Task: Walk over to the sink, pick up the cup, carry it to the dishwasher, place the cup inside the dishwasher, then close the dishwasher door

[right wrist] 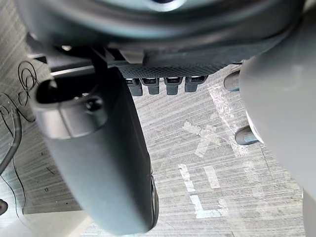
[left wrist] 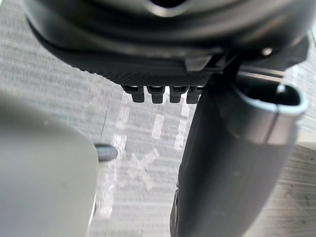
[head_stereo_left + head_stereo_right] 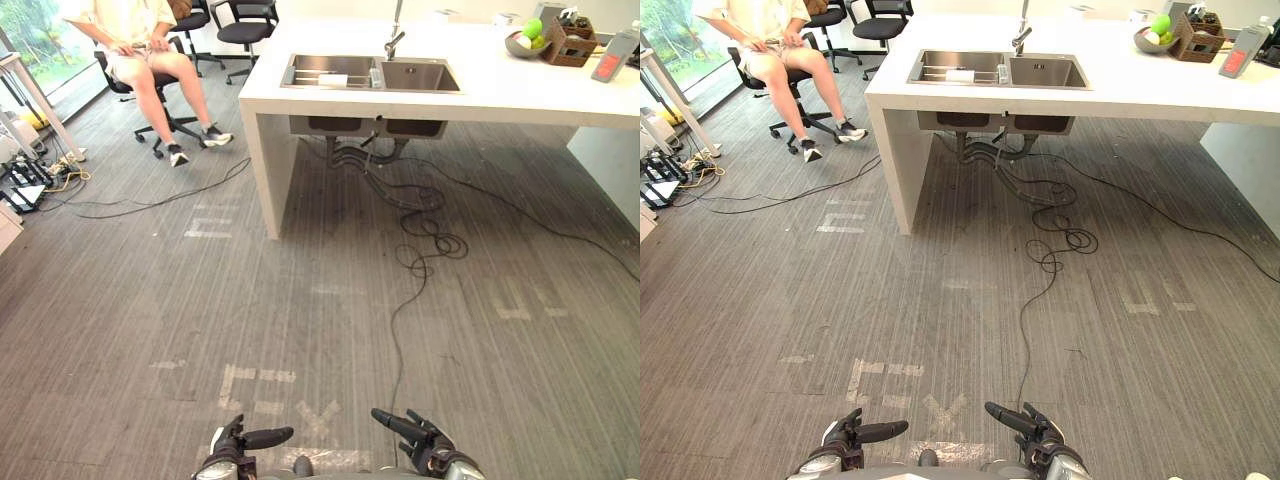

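- The left hand (image 3: 235,445) and the right hand (image 3: 425,440) hang low, fingers relaxed and empty; we cannot make out the cup, which we judge lies in the sink (image 3: 430,78) well ahead
- Loose cables (image 3: 437,243) coil on the floor across our path; a foot may snag
- Veering left brings us near the seated person (image 3: 130,30); overshooting strikes the worktop (image 3: 500,95) edge

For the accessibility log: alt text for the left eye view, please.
A white counter with a double sink and faucet stands ahead across a grey floor; the left hand and right hand show open and empty at the bottom. A person sits on an office chair at upper left; cables trail under the sink.
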